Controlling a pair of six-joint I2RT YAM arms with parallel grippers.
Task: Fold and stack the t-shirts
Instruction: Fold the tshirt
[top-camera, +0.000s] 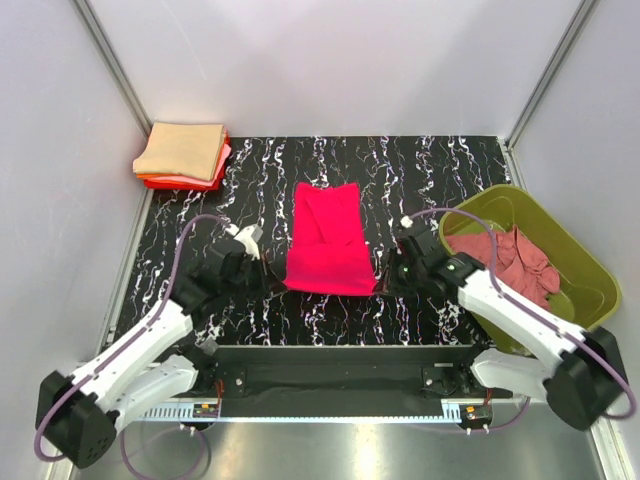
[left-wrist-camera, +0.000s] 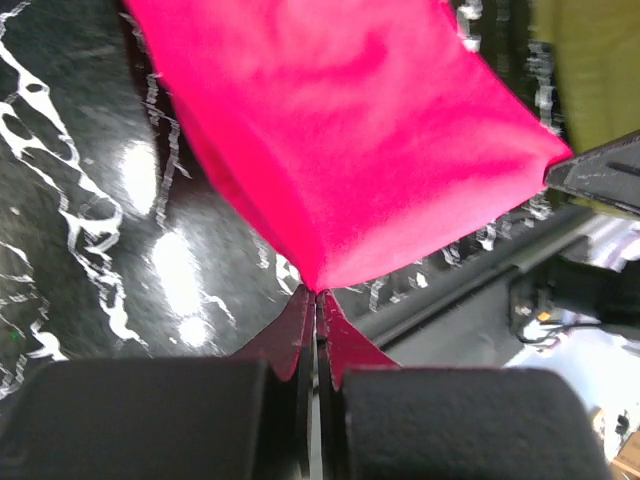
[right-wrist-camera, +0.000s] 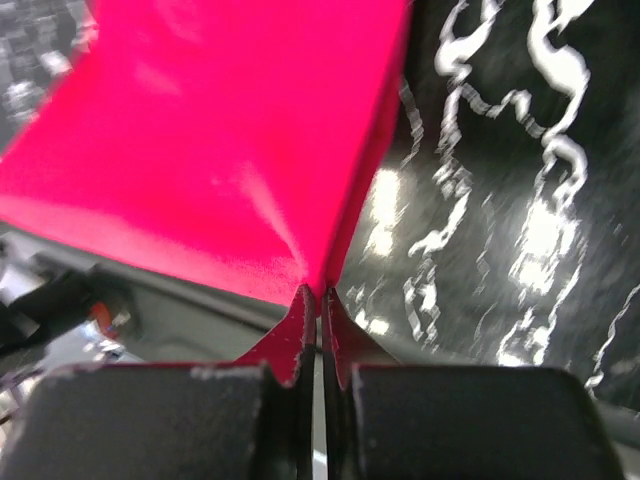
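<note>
A bright crimson-pink t-shirt (top-camera: 328, 240) lies lengthwise in the middle of the black marbled table, folded narrow. My left gripper (top-camera: 281, 281) is shut on its near left corner; in the left wrist view the cloth (left-wrist-camera: 350, 140) runs into the closed fingertips (left-wrist-camera: 317, 293). My right gripper (top-camera: 381, 281) is shut on the near right corner, with the cloth (right-wrist-camera: 210, 150) pinched at the tips (right-wrist-camera: 321, 290). A stack of folded t-shirts (top-camera: 183, 155), tan on top over pink and orange-red, sits at the far left corner. A dusty rose t-shirt (top-camera: 505, 257) lies crumpled in the tub.
An olive-green plastic tub (top-camera: 580, 262) stands at the right edge of the table, close beside my right arm. Grey walls with metal posts enclose the table on three sides. The black mounting rail (top-camera: 330, 365) runs along the near edge.
</note>
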